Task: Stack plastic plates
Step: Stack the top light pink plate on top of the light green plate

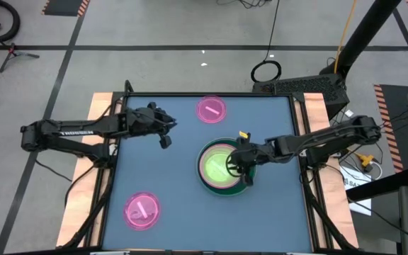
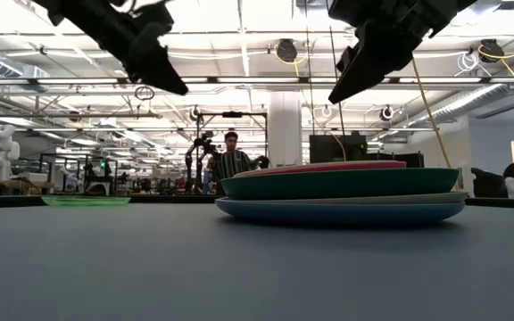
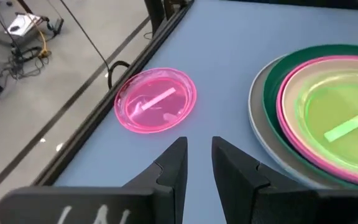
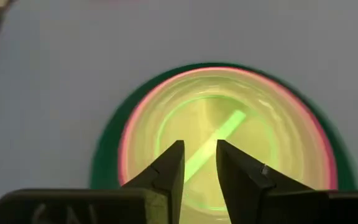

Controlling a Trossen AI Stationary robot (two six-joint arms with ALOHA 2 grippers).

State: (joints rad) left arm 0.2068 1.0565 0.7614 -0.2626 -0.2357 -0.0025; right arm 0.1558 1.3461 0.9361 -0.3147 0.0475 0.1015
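Observation:
The plates stand in one stack (image 1: 222, 168) right of the table's middle: a blue one at the bottom, then grey, dark green, pink and cream, with a small translucent green plate (image 4: 229, 134) on top. Two small translucent pink plates lie flat on the table alone, one near the far edge (image 1: 211, 110), one at the near left (image 1: 142, 211). My right gripper (image 1: 241, 168) hangs above the stack's top, clear of it in the low view (image 2: 342, 85), with its fingers slightly apart. My left gripper (image 1: 165, 138) is in the air left of the stack, also narrowly open, and the far pink plate (image 3: 156, 101) lies ahead of it.
The blue-grey table top (image 1: 183, 177) has bare room between the stack and the near-left pink plate. Wooden side rails (image 1: 98, 170) border the table. In the low view a flat green thing (image 2: 86, 201) shows far off to the left, and people stand in the room beyond the table.

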